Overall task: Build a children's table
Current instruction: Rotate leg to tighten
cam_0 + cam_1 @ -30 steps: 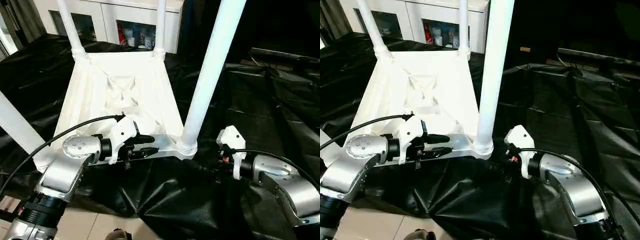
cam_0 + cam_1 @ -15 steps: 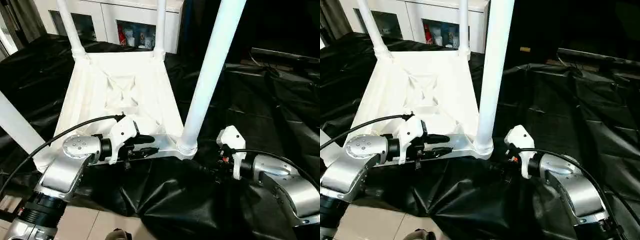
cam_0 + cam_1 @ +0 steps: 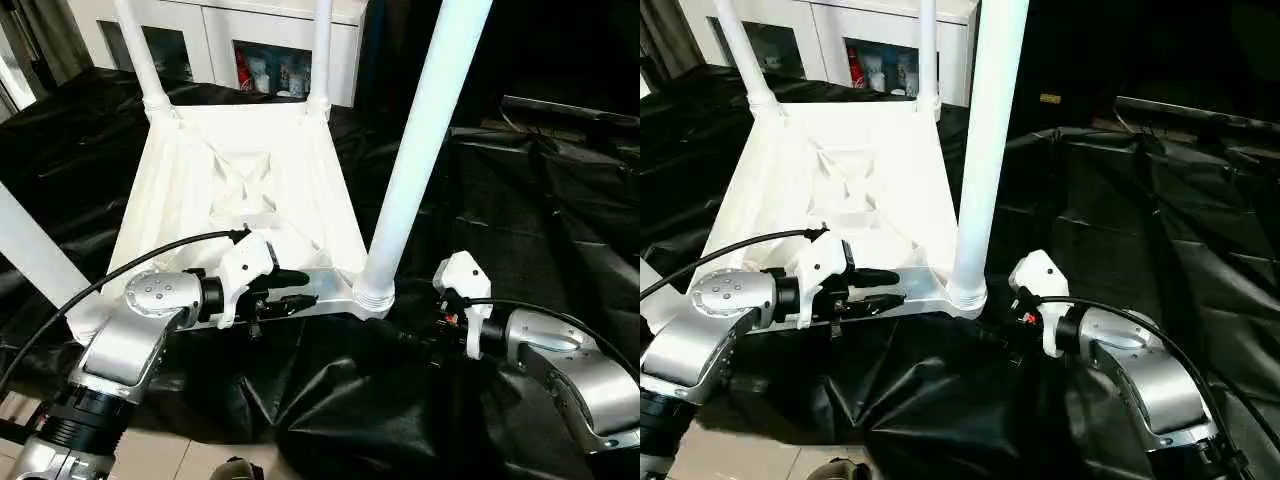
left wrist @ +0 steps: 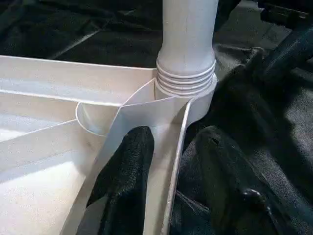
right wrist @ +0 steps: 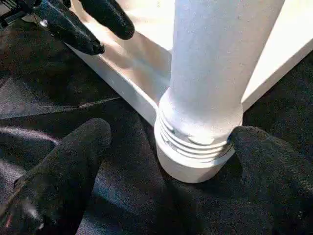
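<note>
here left jaws [image 4: 161,186] sit open around the table rim [image 4: 177,161] — right jaws [image 5: 166,161] wide, straddling the leg [image 5: 210,73].

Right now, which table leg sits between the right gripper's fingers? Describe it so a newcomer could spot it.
Start at the upturned white table top on the black sheet. At its near right corner stands the thickest-looking leg, threaded rings exposed at its base, the open right gripper straddling it.

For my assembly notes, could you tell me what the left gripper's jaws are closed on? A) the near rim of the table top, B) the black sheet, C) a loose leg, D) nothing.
D: the left gripper has one finger inside and one outside the rim of the table top, beside the near leg.
</note>
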Robot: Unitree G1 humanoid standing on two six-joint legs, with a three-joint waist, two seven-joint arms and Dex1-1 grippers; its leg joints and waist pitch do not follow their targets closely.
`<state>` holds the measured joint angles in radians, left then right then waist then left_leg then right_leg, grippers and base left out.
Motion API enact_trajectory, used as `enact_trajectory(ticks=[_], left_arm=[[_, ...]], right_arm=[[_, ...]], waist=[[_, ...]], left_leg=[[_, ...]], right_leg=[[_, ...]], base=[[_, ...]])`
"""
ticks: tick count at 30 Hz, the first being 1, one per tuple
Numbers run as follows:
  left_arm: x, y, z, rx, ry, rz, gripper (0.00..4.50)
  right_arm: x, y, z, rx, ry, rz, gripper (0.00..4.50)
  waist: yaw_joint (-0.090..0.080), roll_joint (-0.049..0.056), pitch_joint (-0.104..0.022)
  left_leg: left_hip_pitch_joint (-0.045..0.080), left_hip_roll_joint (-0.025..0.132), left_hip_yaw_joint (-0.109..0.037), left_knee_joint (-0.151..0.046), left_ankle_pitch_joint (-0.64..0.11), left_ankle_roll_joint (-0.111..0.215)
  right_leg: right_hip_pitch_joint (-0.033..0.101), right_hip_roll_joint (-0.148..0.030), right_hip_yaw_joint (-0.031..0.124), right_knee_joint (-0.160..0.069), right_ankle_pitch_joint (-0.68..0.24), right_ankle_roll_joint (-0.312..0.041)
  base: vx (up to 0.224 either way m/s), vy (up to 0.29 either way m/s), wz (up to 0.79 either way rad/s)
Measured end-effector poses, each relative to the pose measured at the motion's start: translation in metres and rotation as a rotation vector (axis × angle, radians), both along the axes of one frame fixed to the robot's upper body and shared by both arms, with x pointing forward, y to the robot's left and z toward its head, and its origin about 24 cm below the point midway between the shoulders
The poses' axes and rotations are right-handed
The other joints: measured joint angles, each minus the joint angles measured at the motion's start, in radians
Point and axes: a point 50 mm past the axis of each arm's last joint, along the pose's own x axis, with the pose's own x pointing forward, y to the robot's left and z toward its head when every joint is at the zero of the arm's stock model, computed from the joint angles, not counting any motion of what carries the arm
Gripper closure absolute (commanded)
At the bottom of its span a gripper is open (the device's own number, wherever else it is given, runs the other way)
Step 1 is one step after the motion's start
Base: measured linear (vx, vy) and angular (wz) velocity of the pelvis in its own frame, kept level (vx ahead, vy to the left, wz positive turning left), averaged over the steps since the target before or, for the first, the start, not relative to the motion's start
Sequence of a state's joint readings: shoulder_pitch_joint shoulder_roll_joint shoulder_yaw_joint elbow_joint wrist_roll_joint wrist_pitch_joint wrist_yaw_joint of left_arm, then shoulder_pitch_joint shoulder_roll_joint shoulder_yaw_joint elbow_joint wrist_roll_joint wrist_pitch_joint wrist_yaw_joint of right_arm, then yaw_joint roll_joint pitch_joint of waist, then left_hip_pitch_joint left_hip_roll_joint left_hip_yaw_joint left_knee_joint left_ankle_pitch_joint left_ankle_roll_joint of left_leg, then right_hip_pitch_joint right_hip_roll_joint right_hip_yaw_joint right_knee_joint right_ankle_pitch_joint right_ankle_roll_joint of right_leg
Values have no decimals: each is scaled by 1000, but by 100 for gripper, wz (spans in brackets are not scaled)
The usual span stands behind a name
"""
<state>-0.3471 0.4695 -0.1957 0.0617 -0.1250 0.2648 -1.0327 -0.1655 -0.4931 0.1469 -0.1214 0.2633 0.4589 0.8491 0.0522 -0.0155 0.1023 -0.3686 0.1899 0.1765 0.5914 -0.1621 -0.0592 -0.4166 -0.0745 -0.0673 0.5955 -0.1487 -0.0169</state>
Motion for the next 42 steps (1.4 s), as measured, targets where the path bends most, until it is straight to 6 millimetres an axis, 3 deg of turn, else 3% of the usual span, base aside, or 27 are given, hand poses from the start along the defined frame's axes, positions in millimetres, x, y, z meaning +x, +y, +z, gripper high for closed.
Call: enact_trajectory(ticks=[6, 7, 8, 9, 10, 12, 13, 14, 18, 22, 29, 36, 37, 38, 41, 42], left_arm=[[0, -1, 0, -13, 3, 46, 278], [-2, 4, 4, -79, -16, 353, 278], [-2, -8, 9, -97, -30, 451, 278], [-4, -19, 12, -90, -39, 421, 278], [-7, -24, 13, -61, -48, 374, 278], [-10, -10, 5, 26, -34, 364, 278], [-10, -6, 2, 44, -22, 368, 278], [-10, -5, 0, 46, -11, 374, 242], [-12, -16, -1, 20, 26, 379, 234], [-11, -16, 1, 36, 29, 404, 195], [8, -41, 7, 22, 9, 312, 132], [32, -69, -6, 47, 46, 210, 73], [34, -71, -8, 54, 57, 191, 73], [35, -72, -11, 66, 77, 172, 123], [38, -73, -18, 100, 110, 138, 116], [38, -73, -21, 111, 119, 130, 148]], right_arm=[[3, 4, 1, 6, -10, -26, 0], [19, 18, 8, 32, -63, -209, 0], [30, 37, 25, 55, -147, -275, 0], [33, 43, 36, 50, -198, -278, 0], [32, 36, 40, 14, -225, -269, 0], [28, 21, 38, -43, -220, -251, 0], [26, 18, 34, -51, -207, -252, 0], [25, 19, 30, -51, -187, -249, 0], [24, 24, 28, -41, -163, -245, 0], [23, 22, 32, -54, -178, -248, 0], [29, -1, 26, -91, -138, -287, 0], [19, -23, 23, -91, -67, -183, 0], [18, -28, 21, -105, -61, -182, 0], [18, -33, 19, -115, -52, -194, 0], [16, -42, 18, -129, -49, -227, 0], [15, -43, 18, -128, -49, -231, 0]], waist=[[-1, 0, 0], [-25, -1, -2], [-25, -4, -1], [-20, -5, -4], [-11, -9, -7], [-1, -12, -13], [-1, -12, -13], [-2, -11, -13], [-8, -13, -14], [-11, -15, -16], [-5, -18, -17], [-4, -19, -20], [-2, -17, -21], [-1, -14, -22], [-5, -6, -28], [-5, -3, -29]], left_leg=[[0, 0, 0, 0, 0, 0], [0, 0, 3, -2, 0, -1], [-10, 2, -2, 9, -2, -4], [-7, 2, -6, 9, -2, -4], [-6, 2, -6, 7, -2, -4], [4, 2, -7, 4, -2, -4], [3, 2, -8, 4, -2, -5], [0, 2, -8, 4, -2, -4], [-1, 1, -7, 8, -2, -4], [0, 0, -6, 8, -2, -4], [-1, 0, -7, 8, -2, -4], [-3, 0, -7, 10, -2, -3], [-4, 0, -7, 10, -2, -3], [-4, 0, -7, 10, -3, -3], [-5, 0, -6, 9, -4, 0], [-5, 0, -6, 9, -5, 1]], right_leg=[[0, 0, 0, 0, 0, 0], [-4, 0, 3, 2, 1, -2], [-8, -3, -6, 6, 3, -3], [-9, -2, -8, 5, 2, -2], [-8, -2, -8, 5, 2, -2], [3, 1, -8, 4, 0, 1], [3, 1, -9, 2, 0, 1], [2, 1, -9, -2, 0, 1], [3, 0, -5, -5, 0, 1], [3, 0, -4, -4, 0, 2], [3, 0, -5, -4, 1, 2], [3, 0, -5, -8, 2, 5], [3, 0, -5, -8, 3, 5], [3, 0, -5, -10, 3, 5], [3, 0, -5, -11, 4, 5], [3, 0, -5, -11, 4, 5]], base=[[0, 0, 0], [0, 0, 0], [0, 0, 0], [0, 0, 0], [0, 0, 0], [0, 0, 0], [0, 0, 0], [0, 0, 0], [0, 0, 0], [0, 0, 0], [0, 0, 0], [0, 0, 0], [0, 0, 0], [0, 0, 0], [0, 0, 0], [0, 0, 0]])
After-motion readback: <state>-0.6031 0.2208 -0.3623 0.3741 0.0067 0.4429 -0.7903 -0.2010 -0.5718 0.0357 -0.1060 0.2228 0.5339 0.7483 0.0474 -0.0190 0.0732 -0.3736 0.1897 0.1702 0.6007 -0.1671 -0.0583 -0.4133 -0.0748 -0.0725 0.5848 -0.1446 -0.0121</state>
